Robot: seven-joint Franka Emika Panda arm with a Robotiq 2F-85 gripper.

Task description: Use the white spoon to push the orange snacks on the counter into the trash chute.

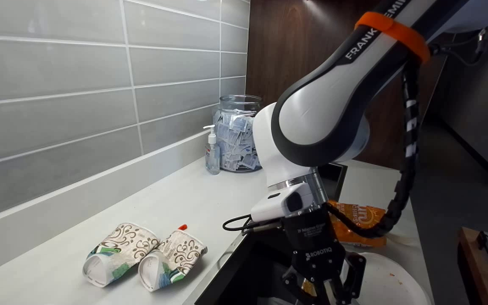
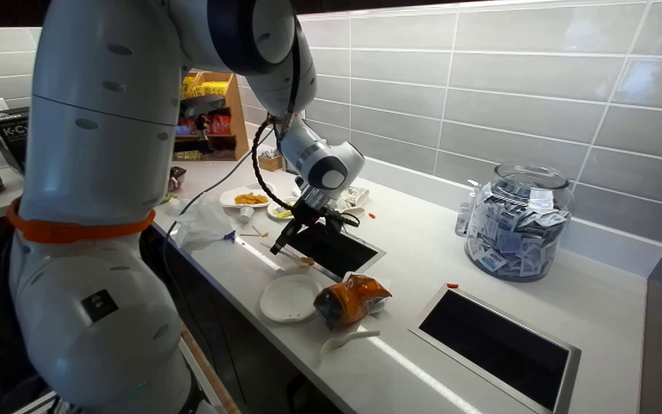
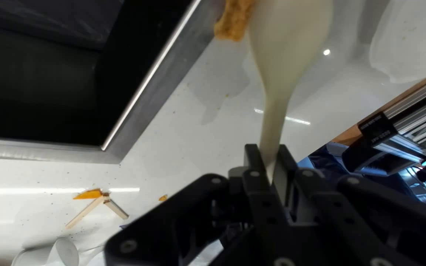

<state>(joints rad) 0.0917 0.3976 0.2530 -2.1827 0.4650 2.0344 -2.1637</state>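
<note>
My gripper (image 3: 270,159) is shut on the handle of the white spoon (image 3: 290,40). The spoon's bowl reaches out over the counter (image 3: 183,147). An orange snack piece (image 3: 233,22) lies at the bowl's left edge, against the metal rim of the trash chute (image 3: 155,87); I cannot tell whether spoon and snack touch. In an exterior view the gripper (image 2: 278,249) is low at the near side of the chute (image 2: 372,263), with the snack piece (image 2: 306,261) by the rim. Small orange bits (image 3: 89,194) lie elsewhere on the counter. An orange snack bag (image 2: 354,302) lies beyond the chute.
A white plate (image 2: 291,296) sits by the counter's front edge, near the bag. Another white spoon (image 2: 345,340) lies beside the bag. A second dark cut-out (image 2: 497,345) is farther along. Two crumpled patterned cups (image 1: 121,254), a glass jar (image 2: 520,230) and a pump bottle (image 2: 465,213) stand near the wall.
</note>
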